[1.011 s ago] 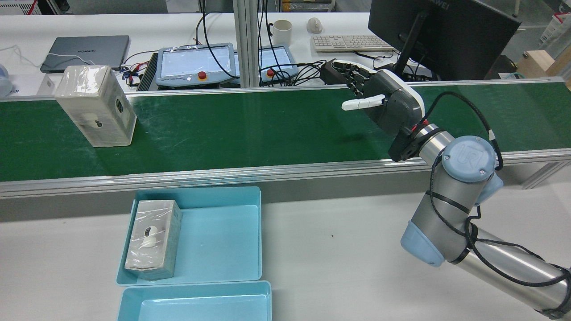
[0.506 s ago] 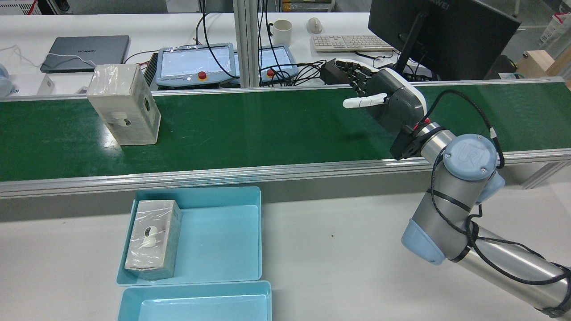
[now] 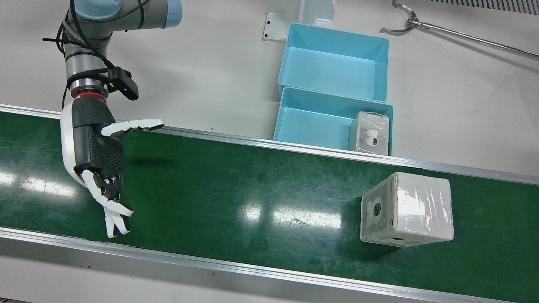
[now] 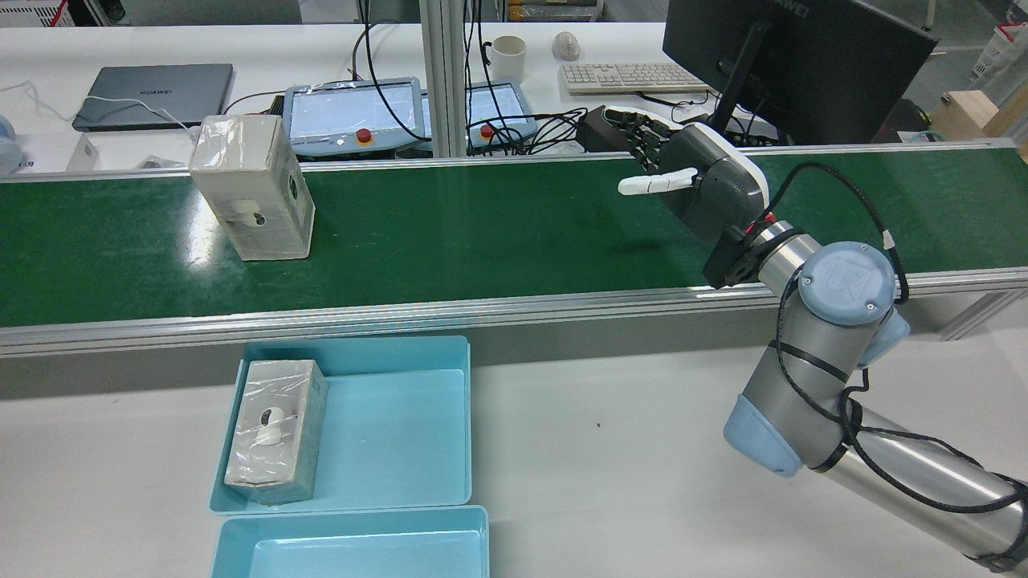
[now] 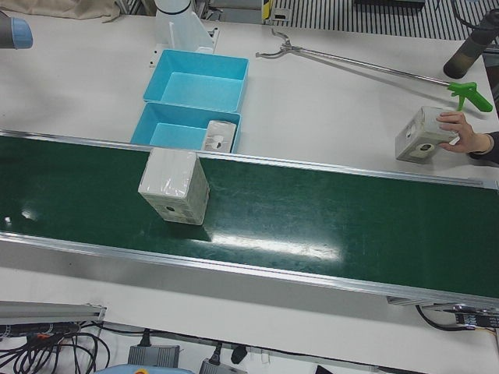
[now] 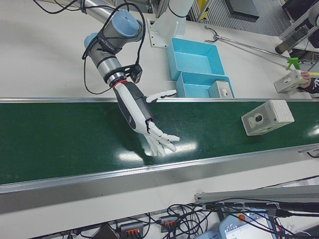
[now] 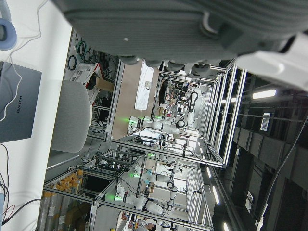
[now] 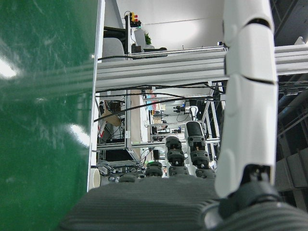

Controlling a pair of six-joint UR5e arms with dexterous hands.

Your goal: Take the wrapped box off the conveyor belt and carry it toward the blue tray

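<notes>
Box wrapped in clear plastic film, off-white w/ a round dark dot on one face (image 3: 406, 209), is standing on my green conveyor belt (image 3: 236, 198). It's alone there, nothing touching it. In the rear view it's on the far left part of the belt, close to the belt's far rail.

My right hand (image 3: 97, 152), the black-and-white many-fingered one, hangs over the belt well apart from the box, way over on the other end. Fingers (image 3: 113, 210) are spread and stretched out, thumb sticking off sideways, holding nothing. Palm faces toward the box side in the front view, afaict.

Left hand: only its own cam shows it, just a dark grey slab across the top of that pic, so can't tell if fingers are spread or closed.

Light blue rectangular plastic tray (image 3: 313, 122) sits on the white table (image 3: 210, 63) right beside the belt's near rail, w/ another wrapped off-white box (image 3: 369, 133) lying in one end of it. A second blue tray (image 3: 334, 67) touches it on the robot's side, nothing in it.

Left-front cam: a person's hand (image 5: 461, 132) rests on a third wrapped box (image 5: 422, 135) on the table past the belt.
</notes>
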